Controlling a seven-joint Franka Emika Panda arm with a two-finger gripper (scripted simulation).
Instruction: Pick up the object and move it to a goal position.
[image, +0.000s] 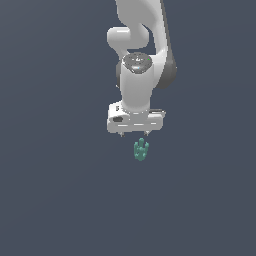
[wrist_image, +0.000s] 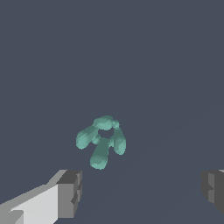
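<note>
The object (image: 141, 150) is a small teal-green lumpy item with stubby prongs, lying on the flat dark grey floor. It also shows in the wrist view (wrist_image: 102, 141), prongs pointing toward the camera. My white gripper (image: 135, 134) hangs just above it and slightly to the exterior view's left. In the wrist view my gripper (wrist_image: 142, 192) is open, with one grey fingertip (wrist_image: 70, 192) and the other (wrist_image: 213, 189) wide apart. The object lies between and beyond them, nearer the first fingertip. Nothing is held.
The dark grey floor (image: 60, 200) spreads evenly around the object. The white arm (image: 142, 45) rises above the gripper. No goal marker shows.
</note>
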